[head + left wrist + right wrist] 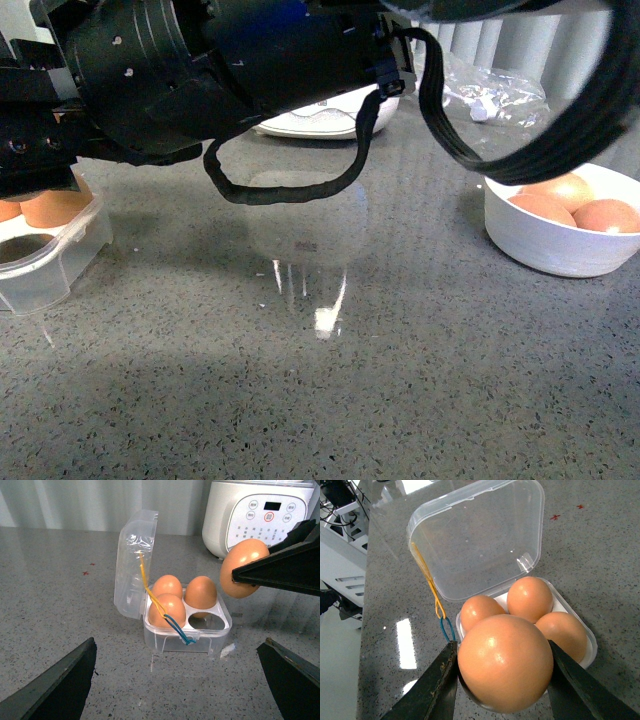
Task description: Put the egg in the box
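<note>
Nearest, in the left wrist view, the left tool (175, 690) has its two dark fingers spread wide and holds nothing. It faces the box (200, 642), which stands towards the left side of the grey speckled table (60, 580). The box's clear lid (135, 565) is hinged back and upright. Three seated eggs (167, 609) fill three cups, and one empty cup (204, 623) shows at the corner nearest the incoming egg.

The right tool (502, 690) is closed on the egg (505, 662), one finger pressed to each side of the shell. The egg hangs in the air close by the box and clear of its rim, not yet in any cup.

Judged progress: pick-up and carry are done. Left to do are lining up over the empty cup, lowering and letting go.

Farther off, a white bowl (545, 250) of brown eggs (605, 215) sits to the right, and a white electric cooker (255, 515) stands towards the far edge.
</note>
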{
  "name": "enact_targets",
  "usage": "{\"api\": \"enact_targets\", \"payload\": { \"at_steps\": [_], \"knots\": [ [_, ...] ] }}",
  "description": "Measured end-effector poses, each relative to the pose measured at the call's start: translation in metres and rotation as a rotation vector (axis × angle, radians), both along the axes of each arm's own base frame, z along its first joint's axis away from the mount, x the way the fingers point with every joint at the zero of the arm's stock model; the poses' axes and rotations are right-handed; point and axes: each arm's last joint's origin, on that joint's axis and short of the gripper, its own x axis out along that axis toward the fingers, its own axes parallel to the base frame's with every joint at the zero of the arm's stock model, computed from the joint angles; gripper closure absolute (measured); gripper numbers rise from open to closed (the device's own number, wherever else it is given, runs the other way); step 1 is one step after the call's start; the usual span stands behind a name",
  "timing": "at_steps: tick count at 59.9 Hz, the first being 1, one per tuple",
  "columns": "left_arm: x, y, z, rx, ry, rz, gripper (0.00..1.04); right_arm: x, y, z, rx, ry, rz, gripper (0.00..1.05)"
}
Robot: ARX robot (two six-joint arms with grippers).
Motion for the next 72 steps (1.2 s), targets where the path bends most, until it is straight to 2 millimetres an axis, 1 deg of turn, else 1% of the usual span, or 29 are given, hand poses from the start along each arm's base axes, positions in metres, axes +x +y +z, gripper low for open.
{"api": "enact_targets", "payload": {
  "at_steps": [13, 28, 37, 60, 70, 72],
  "knots": [
    [0.0, 0.0, 0.0, 0.0, 0.0, 0.0, 0.07, 0.003, 0.012, 0.003, 0.002, -0.016, 0.005, 0.62],
    [0.0, 0.0, 0.0, 0.0, 0.0, 0.0, 0.07, 0.009, 0.019, 0.002, -0.005, -0.011, 0.002, 0.62],
    [0.0, 0.0, 0.0, 0.0, 0.0, 0.0, 0.07, 0.011, 0.022, 0.004, -0.005, -0.011, 0.006, 0.62],
    [0.0, 0.0, 0.0, 0.0, 0.0, 0.0, 0.07, 0.007, 0.024, 0.0, -0.034, -0.002, 0.031, 0.62],
    [0.0, 0.0, 0.0, 0.0, 0.0, 0.0, 0.07, 0.006, 0.023, -0.001, -0.052, 0.002, 0.039, 0.37],
    [0.0, 0.0, 0.0, 0.0, 0.0, 0.0, 0.07, 0.007, 0.023, -0.001, -0.051, 0.003, 0.04, 0.28]
  ]
}}
